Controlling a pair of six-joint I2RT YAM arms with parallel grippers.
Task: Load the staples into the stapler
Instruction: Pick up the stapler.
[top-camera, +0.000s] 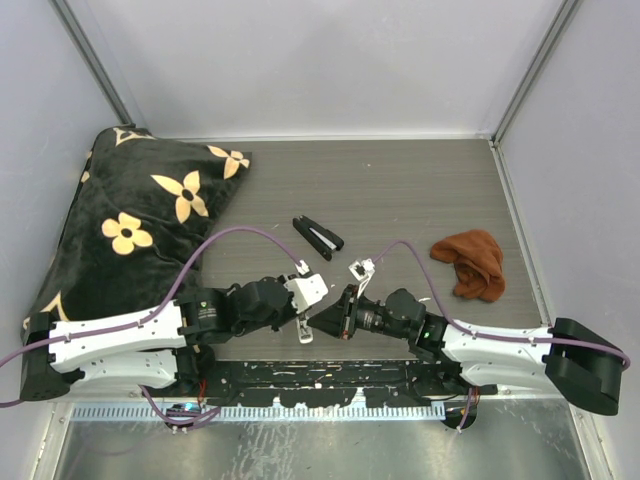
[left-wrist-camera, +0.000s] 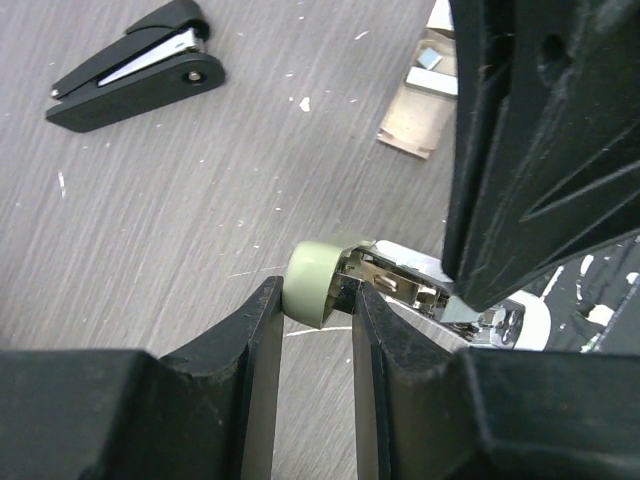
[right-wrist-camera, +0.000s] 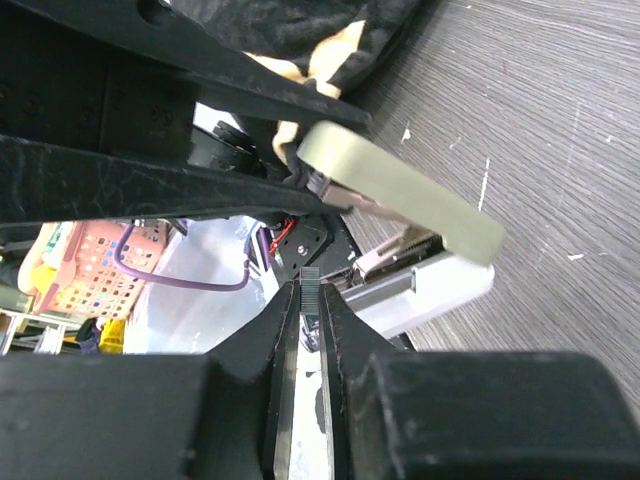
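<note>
my right gripper (right-wrist-camera: 310, 308) is pinched tight on the staples (right-wrist-camera: 310, 283), a thin grey strip held on edge between the fingers, its long axis running 12 to 6 in the right wrist view. the stapler (right-wrist-camera: 400, 190) lies just beside it at 2 o'clock, lid hinged up, its length running 10 to 4. strip and open channel (right-wrist-camera: 385, 275) look crossed, so i judge they need lining up. my left gripper (left-wrist-camera: 316, 305) clamps the stapler's rounded cream-green end. beyond, in the top view, a black stapler (top-camera: 318, 237) lies at 12 o'clock and, in the left wrist view, a small box (top-camera: 360, 268) at 1.

White-shelled black-jointed arms (top-camera: 110, 340), purple cables (top-camera: 232, 231), black gripper fingers (left-wrist-camera: 250, 380)
</note>
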